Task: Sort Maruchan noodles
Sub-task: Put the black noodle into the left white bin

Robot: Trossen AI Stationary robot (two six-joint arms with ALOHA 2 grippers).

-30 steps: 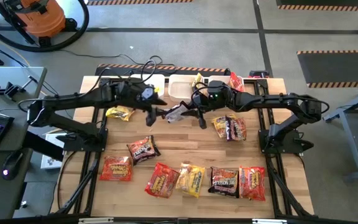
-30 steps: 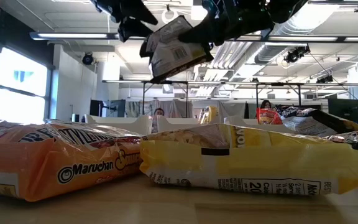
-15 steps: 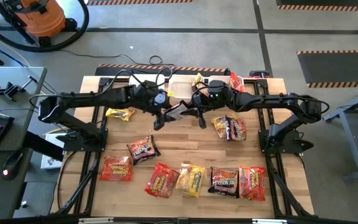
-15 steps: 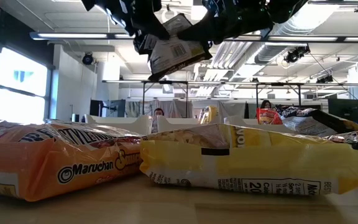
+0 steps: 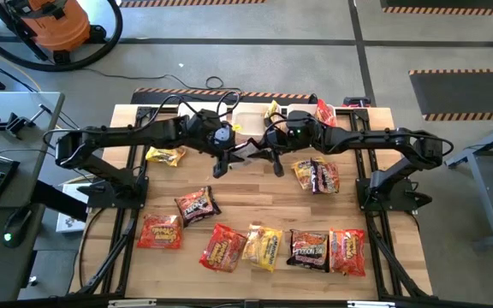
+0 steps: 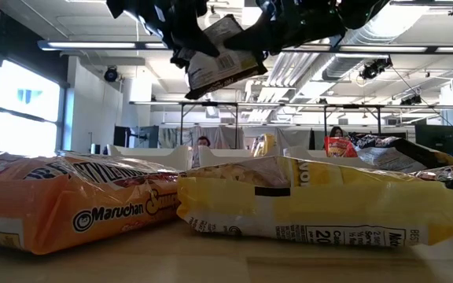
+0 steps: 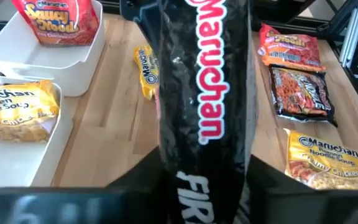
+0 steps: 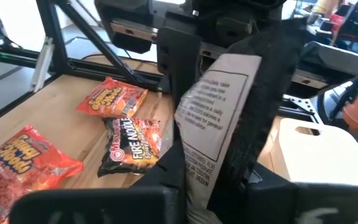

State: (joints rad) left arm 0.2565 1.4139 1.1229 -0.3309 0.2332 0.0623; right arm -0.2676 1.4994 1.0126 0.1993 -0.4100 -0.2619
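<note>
Along the near edge of the wooden table (image 5: 255,201) lies a row of Maruchan packets: a red packet (image 5: 160,231) at the near left, another red packet (image 5: 222,248) beside a yellow packet (image 5: 263,245), then a dark Fire packet (image 5: 309,249) and a red packet (image 5: 347,250) at the near right. In the low view the closest of these fill the foreground, an orange-red Maruchan packet (image 6: 69,206) on the left touching a yellow packet (image 6: 321,206) on the right. Slightly farther back on the left sits a dark maroon packet (image 5: 197,205), and on the right a yellow packet and a dark packet (image 5: 324,175) lie overlapping. A lone yellow packet (image 5: 165,156) rests at the left, just below the left arm. Above the table's middle, both arms meet over one dark Maruchan Fire packet (image 7: 207,106), held in the air with its white printed back (image 8: 219,106) toward the right wrist camera. The left gripper (image 5: 227,156) is closing on the packet's left end and the right gripper (image 5: 266,154) grips its right end, so the packet (image 6: 220,63) hangs tilted between them. At the far edge stand white bins (image 5: 248,119); one bin (image 7: 36,53) holds a red packet (image 7: 56,18) and the neighbouring bin (image 7: 51,146) a yellow packet (image 7: 17,112).
</note>
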